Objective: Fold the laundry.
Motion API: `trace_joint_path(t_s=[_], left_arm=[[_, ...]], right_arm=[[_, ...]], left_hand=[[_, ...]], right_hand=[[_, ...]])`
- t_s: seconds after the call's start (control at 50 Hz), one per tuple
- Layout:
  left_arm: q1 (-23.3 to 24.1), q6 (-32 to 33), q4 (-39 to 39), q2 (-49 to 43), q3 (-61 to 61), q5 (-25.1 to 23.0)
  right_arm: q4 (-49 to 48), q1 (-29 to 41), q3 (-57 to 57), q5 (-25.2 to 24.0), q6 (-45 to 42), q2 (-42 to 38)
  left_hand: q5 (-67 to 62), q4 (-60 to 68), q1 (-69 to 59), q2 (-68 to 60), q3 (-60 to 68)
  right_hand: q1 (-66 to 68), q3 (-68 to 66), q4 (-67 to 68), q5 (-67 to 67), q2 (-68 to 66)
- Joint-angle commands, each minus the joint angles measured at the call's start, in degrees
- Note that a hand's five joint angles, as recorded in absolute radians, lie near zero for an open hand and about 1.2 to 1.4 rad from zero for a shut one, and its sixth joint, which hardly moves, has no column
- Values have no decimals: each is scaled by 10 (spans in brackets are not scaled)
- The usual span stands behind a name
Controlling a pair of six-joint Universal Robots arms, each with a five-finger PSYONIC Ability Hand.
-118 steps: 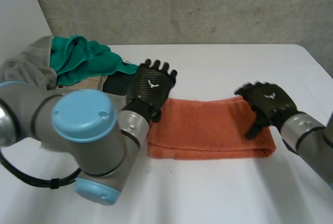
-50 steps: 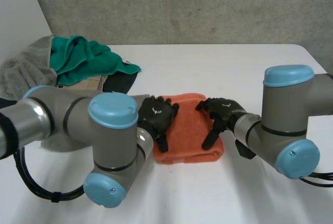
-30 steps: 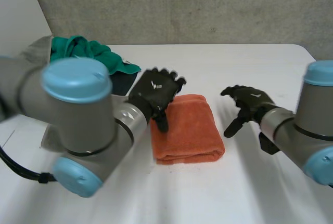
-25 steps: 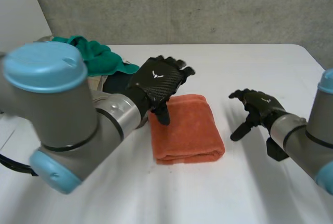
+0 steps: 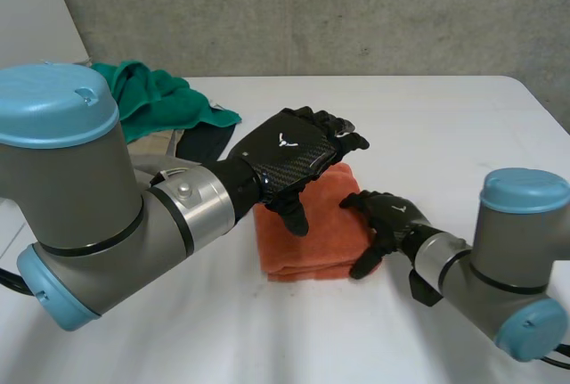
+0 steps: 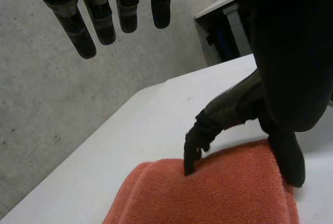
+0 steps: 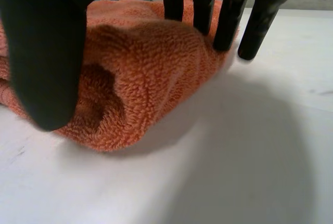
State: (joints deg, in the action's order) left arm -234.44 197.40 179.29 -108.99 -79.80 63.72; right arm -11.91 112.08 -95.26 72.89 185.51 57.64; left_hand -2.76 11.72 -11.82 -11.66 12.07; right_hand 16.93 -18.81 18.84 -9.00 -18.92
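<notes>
folded orange terry towel (image 5: 312,243) mid white desk (image 5: 445,126); left hand (image 5: 285,148) hovers over it, fingers straight, empty; right hand (image 5: 392,219) rests straight fingers on its right edge, not gripping.

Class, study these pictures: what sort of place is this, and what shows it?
Probably a robotics lab or test bench, not a home: a bare concrete wall, a plain white table, and robot arms at a folded orange towel.
</notes>
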Motion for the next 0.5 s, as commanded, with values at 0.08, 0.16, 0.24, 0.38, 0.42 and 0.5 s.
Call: trace_joint_path(t_s=[0.08,0.16,0.24,0.38,0.42,0.5], left_arm=[[-1,-1,1,0,0,0],[-2,-1,1,0,0,0],[-6,-1,2,0,1,0],[-9,-1,3,0,0,0],[-9,-1,3,0,0,0],[-10,-1,4,0,0,0]], right_arm=[[5,14,68,66,-2,-53],[1,11,69,88,-6,-39],[0,-19,90,90,-8,-21],[6,-126,182,95,-55,-47],[9,-149,216,98,-82,-72],[48,-206,335,128,-145,-150]], left_hand=[[12,-2,3,1,-5],[12,-2,3,1,-5],[12,-2,3,1,-5],[14,-3,4,3,-7],[14,-3,4,3,-7],[14,-3,4,3,-7]], right_hand=[[631,-612,612,-610,-611],[631,-612,612,-610,-611],[631,-612,612,-610,-611],[631,-612,612,-610,-611],[631,-612,612,-610,-611],[631,-612,612,-610,-611]])
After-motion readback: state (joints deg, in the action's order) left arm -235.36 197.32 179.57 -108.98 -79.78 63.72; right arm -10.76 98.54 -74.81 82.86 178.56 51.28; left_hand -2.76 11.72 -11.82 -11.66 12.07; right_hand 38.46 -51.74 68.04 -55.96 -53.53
